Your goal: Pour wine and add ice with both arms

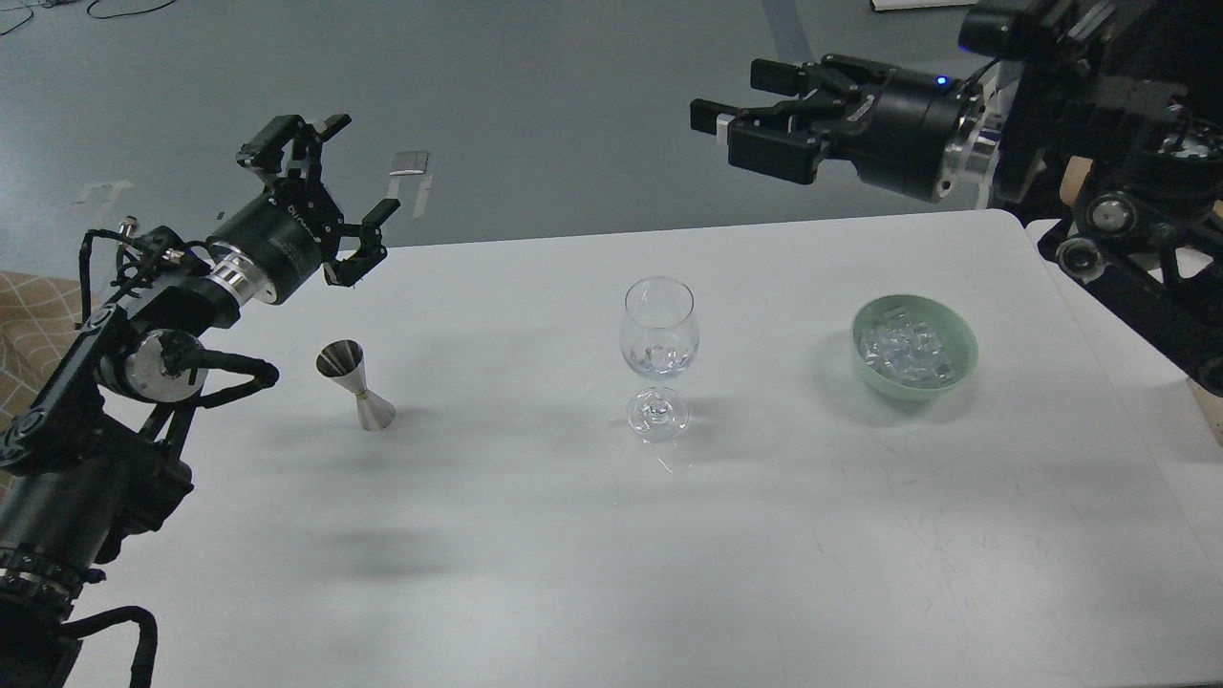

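Note:
A clear stemmed glass point(658, 344) stands upright mid-table with a little clear content at the bottom of its bowl; wine and ice there cannot be told apart. A heap of clear ice chunks point(906, 348) lies in a pale green bowl point(960, 358) to its right. My right gripper point(731, 117) is open and empty, raised high above and behind the table, up and right of the glass. My left gripper point(330, 186) is open and empty, raised at the far left above the table's back edge. A silver jigger point(358, 385) stands upright below it.
The white table point(611, 535) has its rounded far right corner near my right arm's wrist. Grey floor lies beyond the back edge. A patterned surface point(29, 315) shows at the left edge.

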